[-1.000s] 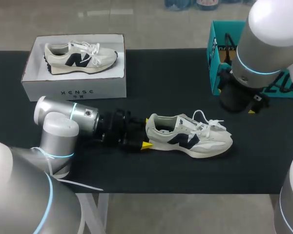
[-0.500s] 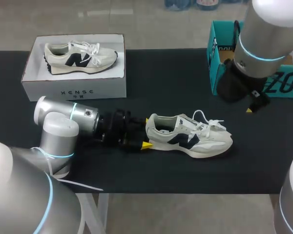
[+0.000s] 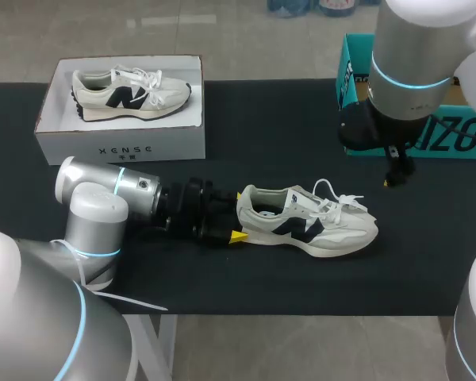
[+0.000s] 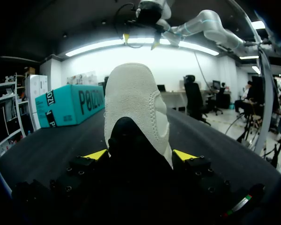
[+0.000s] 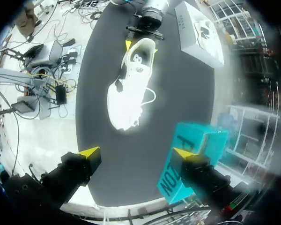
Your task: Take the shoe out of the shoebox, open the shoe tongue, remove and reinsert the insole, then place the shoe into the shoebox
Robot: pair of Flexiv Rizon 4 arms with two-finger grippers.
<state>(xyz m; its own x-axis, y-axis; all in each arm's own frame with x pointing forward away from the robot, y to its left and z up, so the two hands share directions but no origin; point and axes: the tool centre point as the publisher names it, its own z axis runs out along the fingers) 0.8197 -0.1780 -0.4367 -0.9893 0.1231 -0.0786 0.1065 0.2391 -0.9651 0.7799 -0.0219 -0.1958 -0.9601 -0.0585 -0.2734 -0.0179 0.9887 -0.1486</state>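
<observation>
The shoe (image 3: 305, 222) is lying upright on its sole near the front of the dark worktop (image 3: 262, 135), outside the shoebox, with its toe pointing toward my right side and its white laces (image 3: 337, 202) spilling loose over the top. The left fingers (image 3: 238, 236) are reaching in low along the worktop and are holding the heel. In the left wrist view the pale heel of the shoe (image 4: 136, 112) is standing between the left fingers (image 4: 96, 154), and both yellow tips are pressing against it from either side. The right fingers (image 3: 389, 182) are hanging high above the worktop, beyond the toe of the shoe, and are holding nothing. In the right wrist view the right fingers (image 5: 90, 152) are spreading wide apart, looking down on the shoe (image 5: 131, 84) well below. The white shoebox (image 3: 119, 147) is sitting at the far left of the worktop, well apart from the shoe, and a second shoe (image 3: 131, 91) is lying inside it. A teal box (image 3: 349, 79) is standing at the far right edge.
</observation>
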